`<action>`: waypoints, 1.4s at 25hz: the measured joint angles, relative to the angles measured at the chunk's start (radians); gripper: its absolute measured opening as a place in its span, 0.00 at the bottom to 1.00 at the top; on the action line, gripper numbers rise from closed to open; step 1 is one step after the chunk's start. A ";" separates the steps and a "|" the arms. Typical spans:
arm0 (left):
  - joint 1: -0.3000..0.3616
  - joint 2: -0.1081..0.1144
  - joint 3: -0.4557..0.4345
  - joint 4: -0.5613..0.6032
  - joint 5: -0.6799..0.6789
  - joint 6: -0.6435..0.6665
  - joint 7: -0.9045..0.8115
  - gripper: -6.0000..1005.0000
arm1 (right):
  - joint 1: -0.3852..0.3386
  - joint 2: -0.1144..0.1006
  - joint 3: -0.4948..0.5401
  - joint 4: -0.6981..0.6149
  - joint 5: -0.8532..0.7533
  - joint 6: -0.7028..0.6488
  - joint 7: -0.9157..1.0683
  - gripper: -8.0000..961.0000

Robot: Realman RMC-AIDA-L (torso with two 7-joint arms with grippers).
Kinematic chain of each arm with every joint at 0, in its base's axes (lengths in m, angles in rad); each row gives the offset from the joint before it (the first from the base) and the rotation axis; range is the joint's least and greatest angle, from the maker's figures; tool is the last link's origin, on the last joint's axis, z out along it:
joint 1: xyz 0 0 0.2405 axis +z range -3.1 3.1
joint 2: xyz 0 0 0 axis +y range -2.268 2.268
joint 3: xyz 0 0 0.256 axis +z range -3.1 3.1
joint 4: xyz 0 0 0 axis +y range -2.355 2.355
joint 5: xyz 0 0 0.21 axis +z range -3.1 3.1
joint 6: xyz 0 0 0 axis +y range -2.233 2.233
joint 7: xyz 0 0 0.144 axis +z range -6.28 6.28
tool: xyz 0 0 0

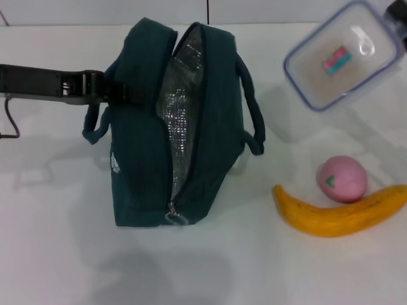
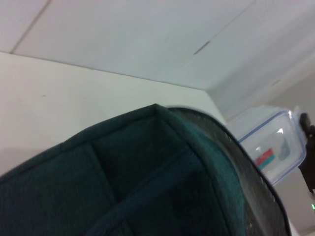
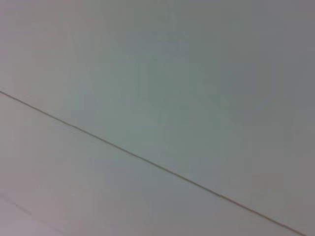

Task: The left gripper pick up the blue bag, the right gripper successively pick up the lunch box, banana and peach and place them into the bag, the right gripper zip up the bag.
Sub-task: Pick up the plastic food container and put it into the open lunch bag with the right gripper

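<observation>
The blue bag (image 1: 140, 165) stands mid-table with its top unzipped, silver lining (image 1: 181, 121) showing. My left gripper (image 1: 105, 89) reaches in from the left and is shut on the bag's left side by a handle. In the left wrist view the bag (image 2: 123, 187) fills the foreground. The lunch box (image 1: 340, 57) hangs tilted above the table at the far right, held at its corner by my right gripper (image 1: 395, 11). The left wrist view shows that lunch box (image 2: 270, 147) past the bag. The peach (image 1: 341, 179) and banana (image 1: 337, 216) lie on the table, right of the bag.
The bag's zipper pull (image 1: 177, 218) sits at its front end. The white table (image 1: 57, 241) stretches in front of and left of the bag. A cable (image 1: 9, 121) hangs under the left arm. The right wrist view shows only a pale surface with a seam.
</observation>
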 joint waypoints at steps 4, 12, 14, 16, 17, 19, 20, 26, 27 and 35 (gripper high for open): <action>0.000 -0.013 0.002 0.001 -0.005 0.007 -0.003 0.04 | 0.024 0.000 -0.001 -0.001 0.037 -0.088 0.040 0.10; -0.010 -0.026 0.020 -0.003 -0.006 0.007 -0.005 0.04 | 0.151 0.007 -0.009 0.000 0.067 -0.177 0.079 0.10; -0.012 -0.028 0.027 -0.003 -0.006 0.006 -0.004 0.04 | 0.187 0.009 -0.012 0.006 0.066 -0.175 0.079 0.10; -0.018 -0.032 0.028 -0.005 -0.007 0.006 -0.002 0.04 | 0.210 0.010 -0.017 0.010 0.064 -0.173 0.079 0.10; -0.026 -0.033 0.028 -0.013 -0.007 0.006 -0.002 0.04 | 0.231 0.013 -0.031 0.012 0.061 -0.167 0.078 0.10; -0.047 -0.034 0.028 -0.043 -0.007 0.005 0.001 0.04 | 0.255 0.015 -0.070 0.019 0.061 -0.146 0.074 0.10; -0.051 -0.034 0.028 -0.049 -0.007 0.005 0.002 0.04 | 0.267 0.015 -0.100 0.025 0.061 -0.124 0.070 0.10; -0.072 -0.030 0.021 -0.106 -0.007 -0.009 0.022 0.04 | 0.277 0.015 -0.197 0.027 0.061 -0.034 0.056 0.10; -0.070 -0.029 0.015 -0.107 -0.007 -0.011 0.022 0.04 | 0.274 0.015 -0.216 0.026 0.061 -0.013 0.056 0.10; -0.062 -0.024 -0.046 -0.109 -0.007 -0.013 0.038 0.04 | 0.237 0.015 -0.307 0.023 0.058 0.065 0.058 0.10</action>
